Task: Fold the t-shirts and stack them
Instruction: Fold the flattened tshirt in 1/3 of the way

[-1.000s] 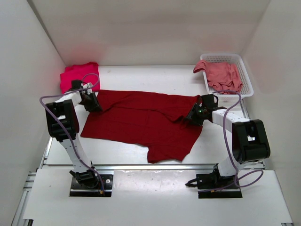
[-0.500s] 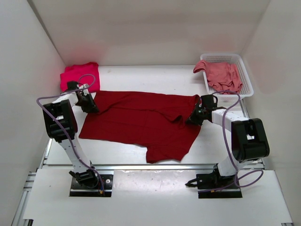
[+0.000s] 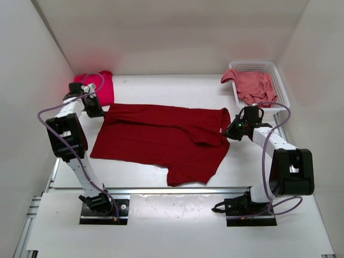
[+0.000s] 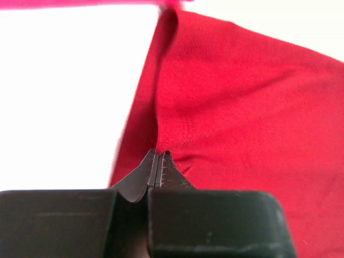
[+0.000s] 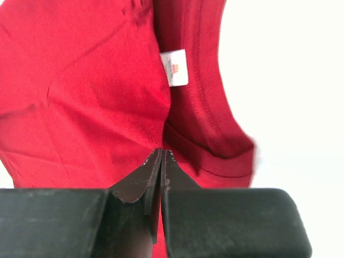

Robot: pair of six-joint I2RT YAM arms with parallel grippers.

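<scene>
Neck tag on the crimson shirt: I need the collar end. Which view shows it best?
The right wrist view: the white tag is large and plain there, just inside the collar. The top view shows the whole crimson shirt but no tag I can make out. The left wrist view shows only plain cloth.

Basket (image 3: 257,65): white plastic mesh, rectangular, at the far right corner of the table. Table (image 3: 172,88): white, flat top. Enclosure walls (image 3: 172,37): plain white, on three sides. Rail (image 3: 177,190): metal, along the table's near edge.
</scene>
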